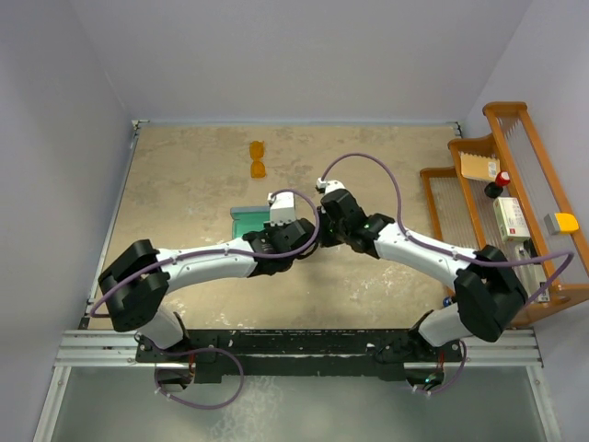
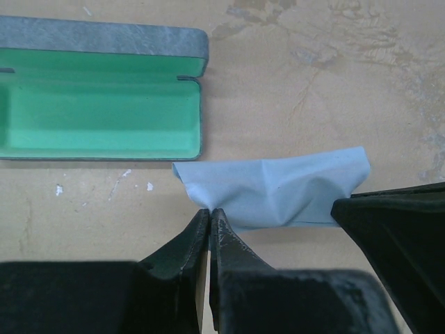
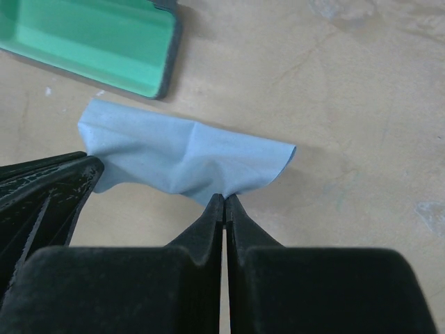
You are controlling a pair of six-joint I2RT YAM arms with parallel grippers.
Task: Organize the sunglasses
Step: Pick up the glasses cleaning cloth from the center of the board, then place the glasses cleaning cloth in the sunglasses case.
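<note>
My left jaws and right jaws pinch the blue cloth (image 2: 278,188) beside the open case (image 2: 104,38); sunglasses (image 1: 258,159) beyond it not yet cased.

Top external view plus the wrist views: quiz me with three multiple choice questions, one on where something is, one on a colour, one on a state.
1. Where are the sunglasses? A in the glasses case; B on the table beyond the case; C in the right gripper.
2. What colour is the case lining? A green; B red; C black.
3. How are the left gripper and right gripper? A both open; B both shut on the blue cloth; C only the left shut.
Answers: B, they lie on bare table, far from the arms' bases. A, the open case shows green inside. B, each gripper's tips pinch the cloth's edge.
</note>
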